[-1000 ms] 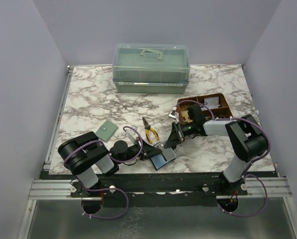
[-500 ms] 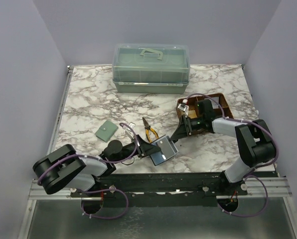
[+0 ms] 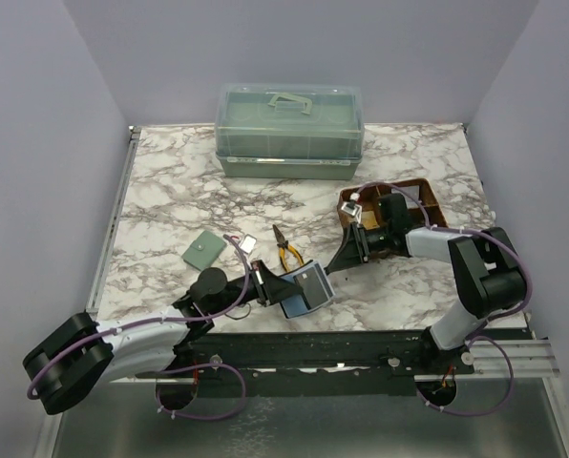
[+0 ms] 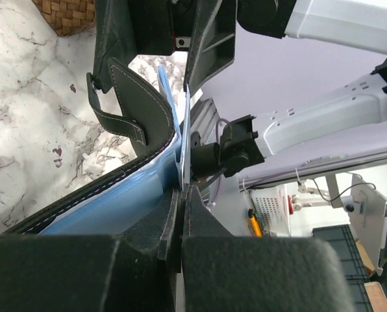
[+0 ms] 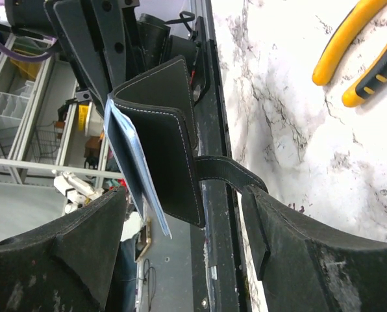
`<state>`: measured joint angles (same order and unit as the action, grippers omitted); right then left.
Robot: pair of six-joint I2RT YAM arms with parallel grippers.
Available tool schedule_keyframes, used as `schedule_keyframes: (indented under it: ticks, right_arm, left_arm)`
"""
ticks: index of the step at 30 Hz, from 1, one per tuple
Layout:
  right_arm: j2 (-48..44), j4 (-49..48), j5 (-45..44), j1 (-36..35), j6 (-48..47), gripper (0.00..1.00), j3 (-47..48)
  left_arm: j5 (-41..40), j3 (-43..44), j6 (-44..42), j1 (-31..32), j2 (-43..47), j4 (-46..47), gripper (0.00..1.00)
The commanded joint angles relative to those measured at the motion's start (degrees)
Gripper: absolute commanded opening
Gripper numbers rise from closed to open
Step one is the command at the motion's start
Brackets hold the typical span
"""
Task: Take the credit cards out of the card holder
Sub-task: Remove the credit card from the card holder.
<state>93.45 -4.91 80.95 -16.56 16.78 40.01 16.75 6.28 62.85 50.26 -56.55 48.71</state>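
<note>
While the left end effector (image 3: pixel 273 286) clamps the floppy card holder (image 3: pixel 299 294) just above the counter (image 3: pixel 170 191), the right end effector (image 3: pixel 344 256) stands open beside it. Thin, stiff, slick credit cards (image 3: pixel 311 279) likely need pinching at their exposed edge.

The marble table (image 3: pixel 189 181) bears a green box (image 3: pixel 289 129), yellow-handled pliers (image 3: pixel 287 252), a sage-green wallet (image 3: pixel 203 252), a brown basket (image 3: pixel 426 188).

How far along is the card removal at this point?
Done: the card holder is lifted and unfolded, pinched in the shut left gripper. In hand: the right gripper faces it, jaws open, holding nothing. Left: the credit cards sit in the holder; none lies out on the table.
</note>
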Motion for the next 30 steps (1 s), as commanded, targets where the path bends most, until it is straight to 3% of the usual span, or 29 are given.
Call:
schedule_keyframes:
  ticks: [1, 7, 11, 17, 20, 21, 22, 24, 25, 30]
  right_arm:
    - [1.85, -1.40, 3.33, -1.65, 0.66, 0.78, -0.26]
    - [1.14, -7.01, 4.91, -3.92, 5.67, 0.70, -1.26]
    - [1.20, -8.45, 6.13, -3.92, 7.37, 0.49, -1.38]
    - [0.34, -18.61, 10.45, -3.92, 14.93, 0.27, -3.37]
    - [-0.73, -22.50, 11.40, -3.92, 17.81, 0.24, -4.20]
    - [-1.11, -22.96, 11.41, -3.92, 18.33, 0.26, -4.24]
    - [-1.41, -22.85, 11.09, -3.92, 18.64, 0.34, -4.24]
    - [-1.96, -21.68, 9.94, -3.90, 18.09, 0.59, -4.26]
    - [-2.15, -20.17, 9.27, -3.92, 16.80, 0.67, -4.02]
    - [-0.36, -11.15, 8.18, -3.83, 10.72, 0.80, -1.71]
  left_arm:
    - [3.09, 3.56, -2.66, -0.07, 0.08, -2.49, 0.00]
    - [5.26, 6.24, -3.15, -0.07, -2.74, -0.84, 0.00]
    - [5.82, 6.37, -2.81, -0.07, -3.46, 0.68, 0.00]
    - [5.43, 5.73, -2.47, -0.07, -3.73, 1.96, 0.00]
    - [4.97, 5.05, -2.23, -0.20, -3.61, 2.71, 0.00]
    - [4.90, 4.79, -2.10, -0.22, -3.52, 2.97, 0.00]
    - [4.94, 4.59, -1.93, -0.31, -3.37, 3.21, 0.00]
    - [5.08, 4.44, -1.66, -0.35, -2.78, 3.41, 0.00]
    - [5.17, 4.42, -1.53, -0.40, -2.32, 3.41, 0.00]
    - [5.39, 4.10, -1.33, -0.42, -0.21, 3.41, 0.00]
